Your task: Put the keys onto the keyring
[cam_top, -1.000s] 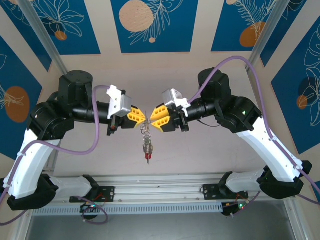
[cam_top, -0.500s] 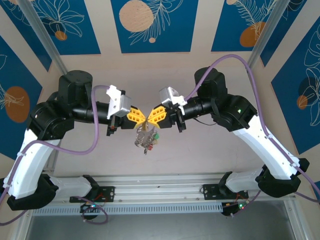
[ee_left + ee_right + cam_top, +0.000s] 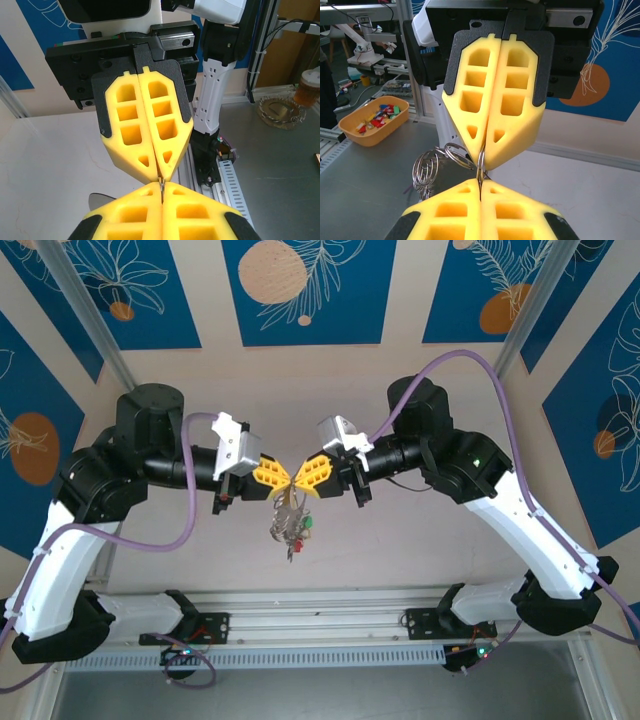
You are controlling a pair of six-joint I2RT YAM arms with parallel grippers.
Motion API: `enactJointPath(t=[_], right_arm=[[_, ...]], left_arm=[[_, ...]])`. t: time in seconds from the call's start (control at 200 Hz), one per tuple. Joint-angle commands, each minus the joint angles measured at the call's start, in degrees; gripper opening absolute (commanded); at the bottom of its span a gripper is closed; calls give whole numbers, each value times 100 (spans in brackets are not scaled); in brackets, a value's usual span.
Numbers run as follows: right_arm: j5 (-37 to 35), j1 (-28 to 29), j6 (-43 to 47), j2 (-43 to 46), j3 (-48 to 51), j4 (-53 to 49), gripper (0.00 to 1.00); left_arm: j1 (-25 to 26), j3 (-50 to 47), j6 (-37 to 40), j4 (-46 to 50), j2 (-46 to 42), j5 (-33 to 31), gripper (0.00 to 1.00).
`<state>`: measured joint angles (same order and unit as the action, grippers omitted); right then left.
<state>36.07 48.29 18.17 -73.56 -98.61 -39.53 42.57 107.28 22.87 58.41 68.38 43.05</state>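
The left gripper (image 3: pixel 272 476) and the right gripper (image 3: pixel 313 475) meet tip to tip in the air above the desk (image 3: pixel 400 550), about midway between its left and right edges. Each one is fully closed, and both pinch the same thin wire of the keyring (image 3: pixel 480 172). The keys (image 3: pixel 290 526) hang in 1 bunch just under this meeting point, touching nothing else. To do this step well, I think 1 gripper should hold firm while the other makes only small, slow turns, so that the wire does not slip out or bend.
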Motion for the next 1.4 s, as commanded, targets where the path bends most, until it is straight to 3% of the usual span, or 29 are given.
enactJointPath(t=[0.0,0.635,0.865,1.015,1.125,1.395], right_arm=[[-14,-2,-44,51,172,-132,1],[-36,-1,-174,220,423,-2,6],[31,22,-175,213,449,-2,17],[-4,22,-174,228,467,25,7],[-2,19,-187,249,458,76,6],[-76,22,-209,480,590,231,24]], left_arm=[[52,29,-43,-498,-171,281,0],[50,21,-36,-524,-238,266,0],[50,21,9,-542,-238,266,0],[48,32,14,-520,-224,249,0],[47,27,18,-506,-212,248,0],[46,73,23,-488,-220,248,0]])
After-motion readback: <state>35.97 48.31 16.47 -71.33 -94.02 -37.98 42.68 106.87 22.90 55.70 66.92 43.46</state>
